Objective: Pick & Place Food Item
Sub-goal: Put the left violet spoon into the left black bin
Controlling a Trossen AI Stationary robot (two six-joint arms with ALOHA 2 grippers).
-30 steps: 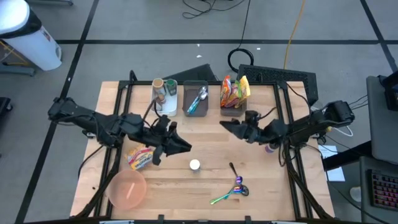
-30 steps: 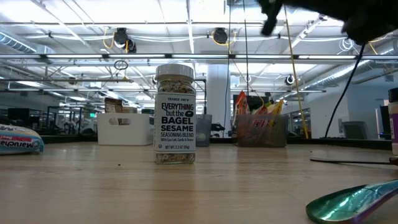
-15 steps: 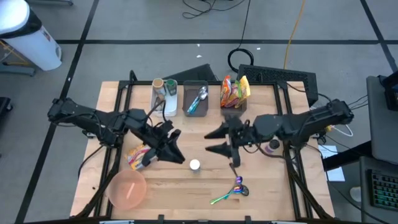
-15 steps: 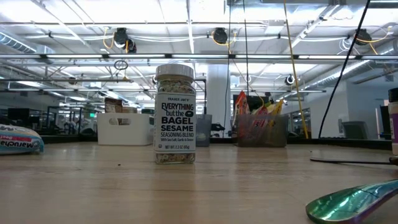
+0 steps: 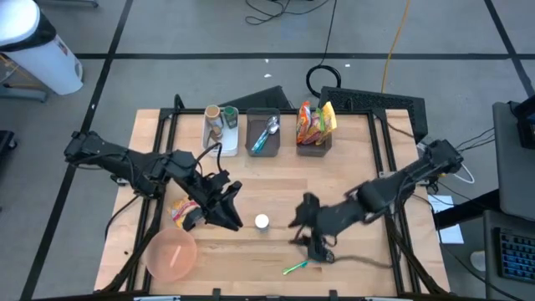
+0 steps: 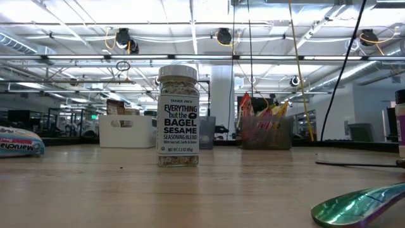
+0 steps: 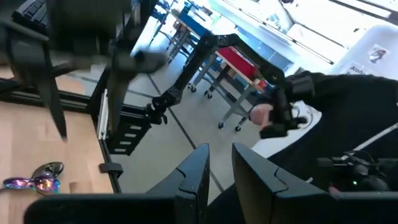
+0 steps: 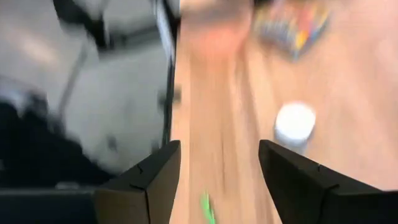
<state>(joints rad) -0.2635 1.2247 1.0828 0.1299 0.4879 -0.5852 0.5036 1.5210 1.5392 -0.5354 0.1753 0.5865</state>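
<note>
A seasoning jar with a white lid stands upright on the wooden table; the low view shows its label. A colourful snack packet lies flat at the left. My left gripper hovers just left of the jar, open by a narrow gap and empty. My right gripper is open and empty, well above the table right of the jar, over an iridescent spoon. Its blurred wrist view shows the jar's lid ahead.
A pink bowl sits at the near left corner. Along the far edge stand a white bin, a grey bin with a spoon and a bin of snack bags. A person in black is beside the table.
My right gripper has swept from the table's middle right toward the near edge and down, ending above the iridescent spoon. My left gripper has moved a little toward the near edge, closer to the jar. The jar, packet and spoon have stayed put.
</note>
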